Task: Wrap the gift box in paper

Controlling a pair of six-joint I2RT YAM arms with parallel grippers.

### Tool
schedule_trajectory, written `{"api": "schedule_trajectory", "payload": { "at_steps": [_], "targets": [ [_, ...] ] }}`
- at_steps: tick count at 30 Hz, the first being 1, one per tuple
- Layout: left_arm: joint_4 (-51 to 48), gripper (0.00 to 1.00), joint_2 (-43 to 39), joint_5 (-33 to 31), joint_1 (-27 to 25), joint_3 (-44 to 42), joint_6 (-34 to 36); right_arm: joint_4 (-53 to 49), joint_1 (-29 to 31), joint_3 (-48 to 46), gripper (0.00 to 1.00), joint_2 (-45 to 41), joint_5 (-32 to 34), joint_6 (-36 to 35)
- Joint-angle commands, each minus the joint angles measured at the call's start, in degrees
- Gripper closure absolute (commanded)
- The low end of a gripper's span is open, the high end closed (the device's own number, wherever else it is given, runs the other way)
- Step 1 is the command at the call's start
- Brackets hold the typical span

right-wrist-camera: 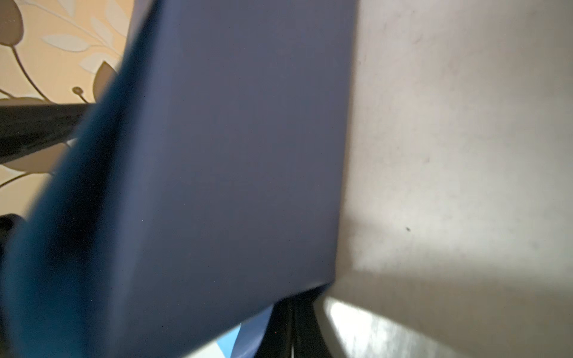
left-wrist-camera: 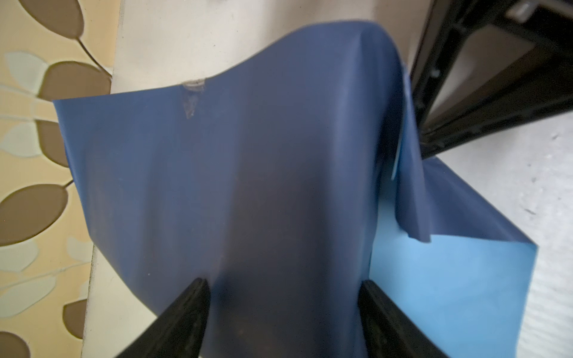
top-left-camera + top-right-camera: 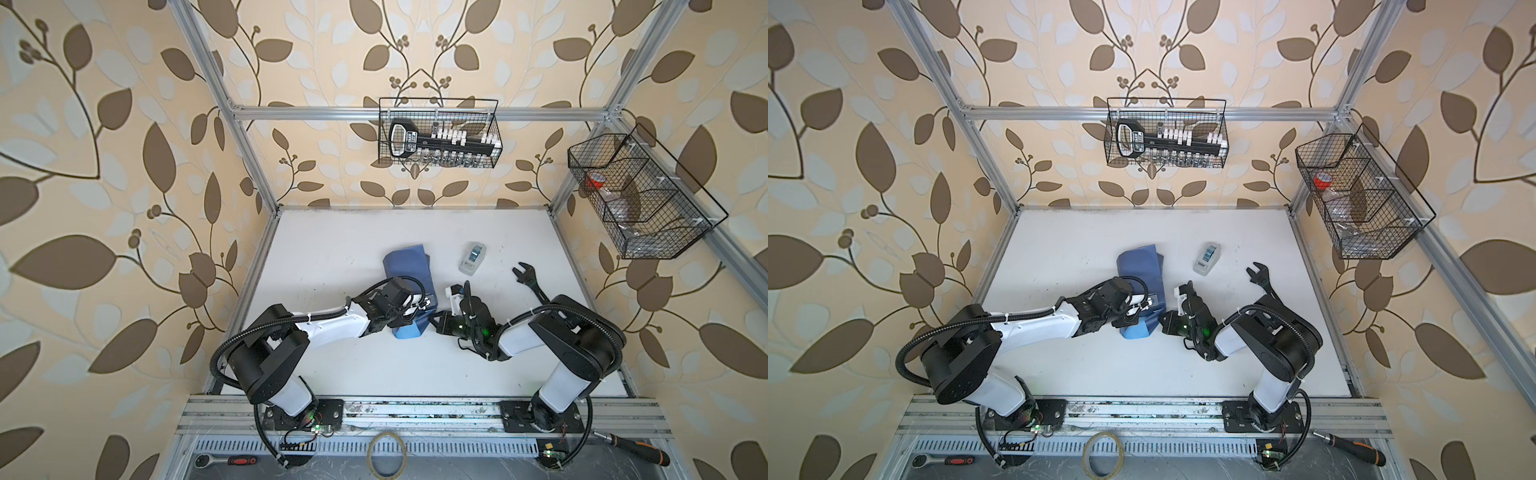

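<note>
The paper lies bunched at the table's middle, slate-blue face up and a light sky-blue flap toward the front. The gift box is hidden beneath it. My left gripper comes down on it from above. In the left wrist view its fingers stand wide, pressed to both sides of the paper-covered bulk. Just to the right, my right gripper is shut. In the right wrist view the paper's edge rises from its closed tips.
A clear tape dispenser and a black adjustable wrench lie at the back right of the table. Wire baskets hang on the back rail and right rail. A tape roll, ratchet and screwdriver lie in front.
</note>
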Motion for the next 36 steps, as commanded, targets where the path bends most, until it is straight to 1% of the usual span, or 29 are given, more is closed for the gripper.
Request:
{"api": "schedule_trajectory", "payload": {
  "at_steps": [1, 6, 11, 15, 17, 19, 21, 23, 24, 25, 26, 28, 30, 31, 33, 34, 36],
  "targets": [
    [-4.27, 0.23, 1.18, 0.86, -0.29, 0.85, 1.22, -2.77, -0.32, 0.33, 0.91, -0.25, -1.74, -0.76],
    [-4.51, 0.21, 0.44, 0.51, -0.31, 2.04, 0.10, -8.68, -0.43, -0.78, 0.84, -8.16, -2.10, -2.78],
    [-4.82, 0.15, -0.54, 2.04, -0.30, 4.40, -3.23, -17.79, -1.72, -3.11, 0.74, -18.87, -0.01, -6.12],
    [-6.07, 0.12, -1.86, 4.03, -0.29, 7.28, -7.08, -25.97, -5.21, -3.93, 0.62, -27.44, 3.11, -8.91],
    [-6.40, 0.08, -3.53, 5.63, -0.30, 8.08, -9.41, -29.33, -7.10, -3.57, 0.56, -30.92, 4.26, -10.31],
    [-6.49, 0.04, -6.35, 7.82, -0.24, 8.12, -11.97, -32.03, -8.09, -2.31, 0.49, -33.38, 5.85, -11.72],
    [-5.70, 0.03, -10.53, 9.69, -0.23, 6.94, -15.37, -33.37, -8.10, -0.34, 0.43, -34.00, 6.89, -12.93],
    [-3.53, 0.03, -14.59, 10.42, -0.23, 4.45, -21.22, -32.95, -8.10, 2.19, 0.37, -32.40, 6.26, -13.22],
    [-2.42, 0.03, -16.86, 10.27, -0.08, 2.56, -25.40, -32.43, -8.10, 3.85, 0.34, -30.76, 5.13, -13.20],
    [-1.22, 0.04, -19.02, 9.74, 0.17, 0.38, -29.97, -32.10, -8.10, 5.69, 0.26, -28.79, 3.75, -13.15],
    [-0.17, 0.04, -21.01, 8.96, 0.43, -1.83, -34.07, -31.51, -8.10, 7.06, 0.22, -27.14, 2.64, -12.86],
    [1.20, 0.06, -24.39, 7.10, 2.05, -5.87, -46.08, -29.50, -8.01, 9.53, 0.19, -23.41, 0.69, -11.87],
    [-0.15, 0.08, -25.51, 7.50, 5.48, -7.94, -59.35, -28.02, -7.72, 11.66, 0.19, -19.87, -0.85, -11.08],
    [-0.19, 0.10, -25.24, 10.20, 8.04, -8.65, -64.84, -27.95, -7.30, 13.04, 0.19, -18.03, -0.93, -11.03],
    [1.38, 0.14, -23.38, 16.04, 12.63, -9.39, -71.70, -27.35, -6.69, 14.60, 0.19, -15.03, -0.88, -10.28],
    [2.16, 0.15, -21.66, 18.26, 14.48, -8.98, -73.91, -26.45, -6.40, 14.85, 0.20, -13.62, -1.06, -9.40],
    [2.43, 0.20, -17.97, 21.15, 17.05, -6.91, -75.88, -24.12, -6.48, 14.94, 0.21, -11.51, -1.76, -8.11]
  ]
}}
